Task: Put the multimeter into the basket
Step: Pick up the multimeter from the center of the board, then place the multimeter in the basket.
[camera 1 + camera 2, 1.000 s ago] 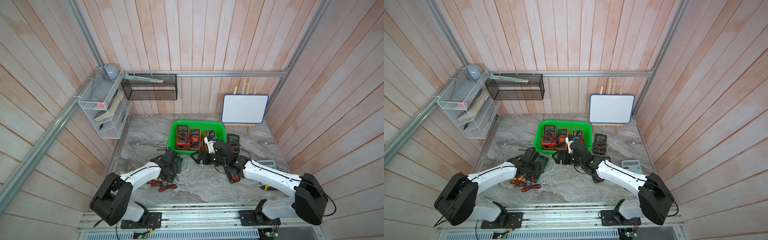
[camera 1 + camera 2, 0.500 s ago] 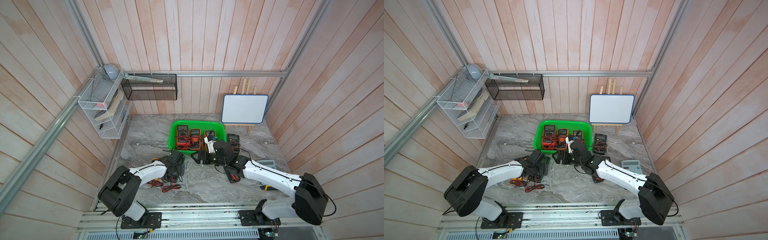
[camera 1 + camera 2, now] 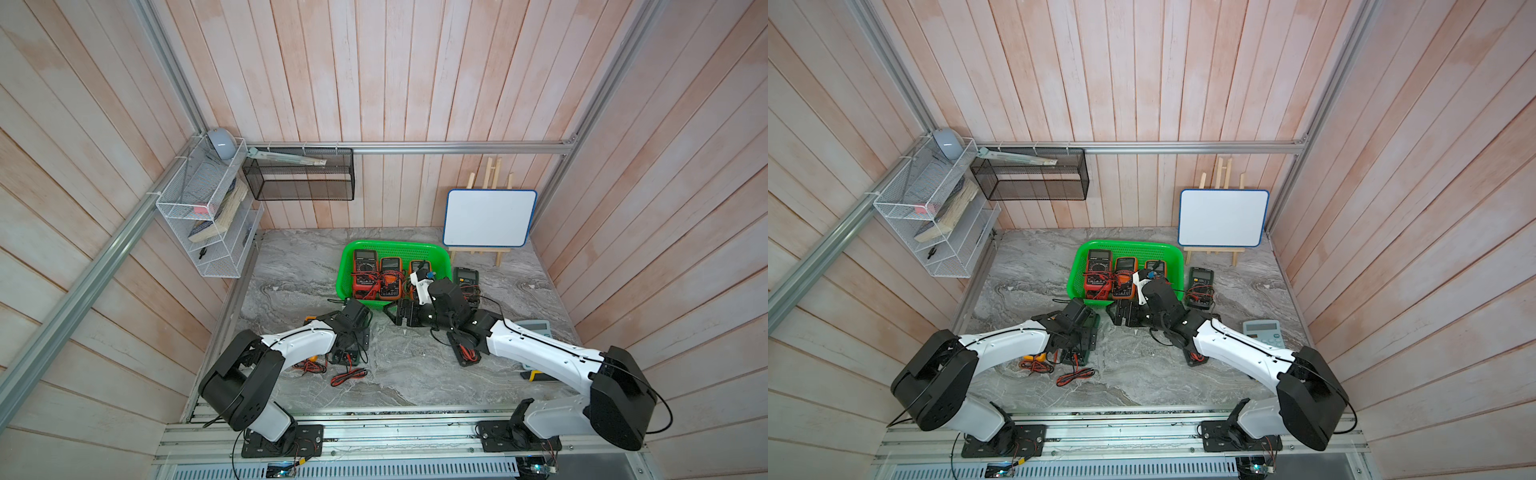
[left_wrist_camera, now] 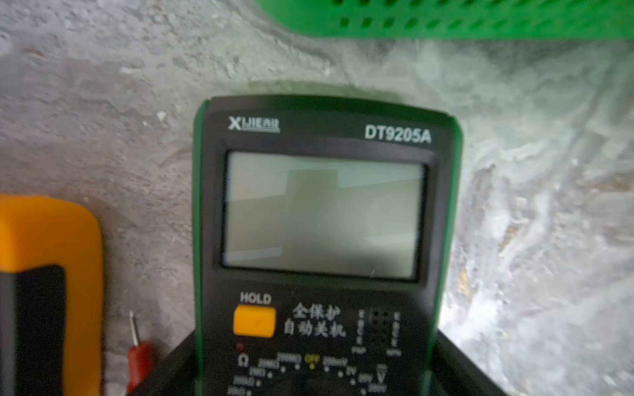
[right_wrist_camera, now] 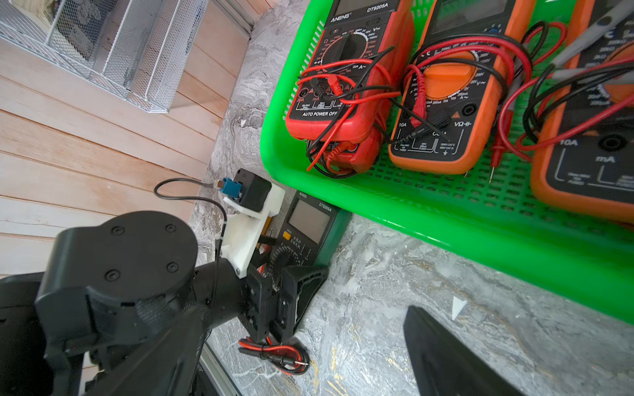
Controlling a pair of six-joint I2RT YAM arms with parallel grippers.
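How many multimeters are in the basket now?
3, side by side in the basket: red multimeter, orange multimeter beside it, another orange one partly under the right arm. Others may be hidden.

Between the fingers of the left gripper (image 4: 315, 377), we read "DT9205A", "HOLD" over a yellow button (image 4: 254, 322), "全保护 自动关机" and "OFF" on the green multimeter (image 4: 322, 212). Beyond the right gripper (image 3: 395, 316), in the basket (image 5: 446, 229), the red multimeter (image 5: 391, 79) reads "ANENG", "DT9205A", "AUTO POWER OFF"; the orange multimeter (image 5: 429, 147) beside it, "10A".

The basket (image 5: 446, 233) is glossy green plastic — the multimeter (image 4: 322, 219) face matt black, the tabletop (image 4: 103, 120) veined, stone-like.
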